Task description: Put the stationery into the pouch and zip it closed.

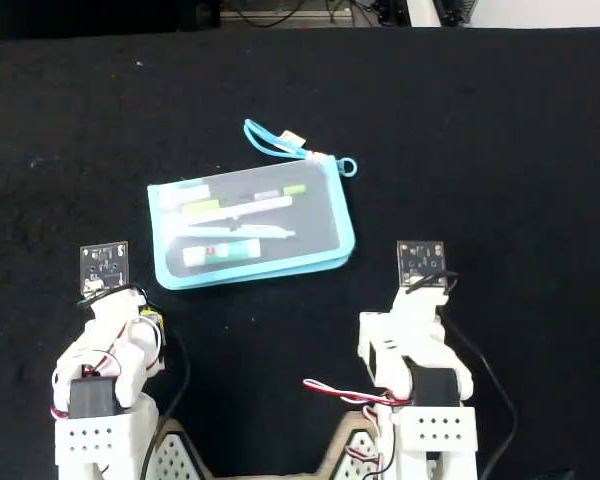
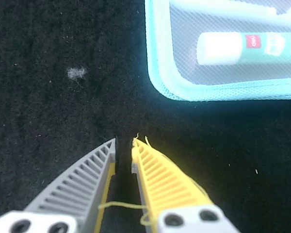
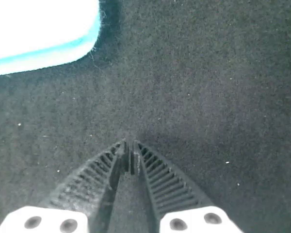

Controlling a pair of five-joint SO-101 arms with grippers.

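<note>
We log: pouch (image 1: 315,235) flat at mid-table, stationery inside behind its mesh face, glue stick (image 2: 242,47) along the near edge | left gripper (image 2: 123,143) slightly open, empty, near the pouch's near corner | right gripper (image 3: 130,144) clenched, empty, off the other near corner | black cloth (image 1: 500,130) runs wide around every pouch edge | strap (image 1: 270,140) trails off the far edge.

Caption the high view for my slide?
Pouch with stationery inside lies on the table beyond the folded left arm and right arm.

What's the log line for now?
pouch: looks zipped, stationery inside | left gripper: slightly open, empty | right gripper: shut, empty
</note>
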